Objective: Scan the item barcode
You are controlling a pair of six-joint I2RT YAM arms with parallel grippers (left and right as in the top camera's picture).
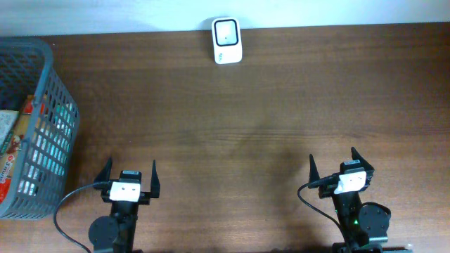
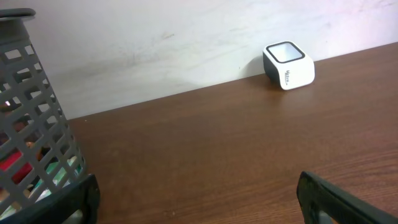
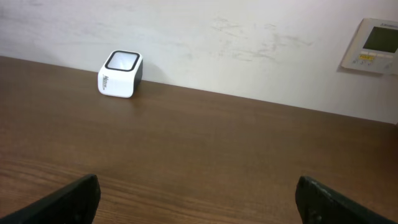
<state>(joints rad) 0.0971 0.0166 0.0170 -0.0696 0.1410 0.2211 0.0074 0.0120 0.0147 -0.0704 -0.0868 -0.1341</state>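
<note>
Both arms sat at the near edge of the dark brown wooden surface [image 1: 246, 119]. The left tool [image 1: 131, 169] had its fingers spread wide, with nothing between them. The right tool [image 1: 333, 160] was likewise apart and empty.

The white box-shaped scanner [image 1: 227, 40] stood at the far edge against the wall, dark window facing up, well apart from both tools. The colourful packets [image 1: 10, 137] to be scanned lay inside the grey plastic lattice basket [image 1: 50, 119] at the left edge, near the left tool. None had been picked out.

Risks, as judged:
- The packets lay crowded and flat, so the fingers could snag the lattice wall or drag the basket on the reach in.
- Two packets might come up together.
- No barcode side was visible, so a packet could reach the window with its code turned away or covered by a finger.
- The scanner looked light and could be knocked back or tipped by a low approach.
</note>
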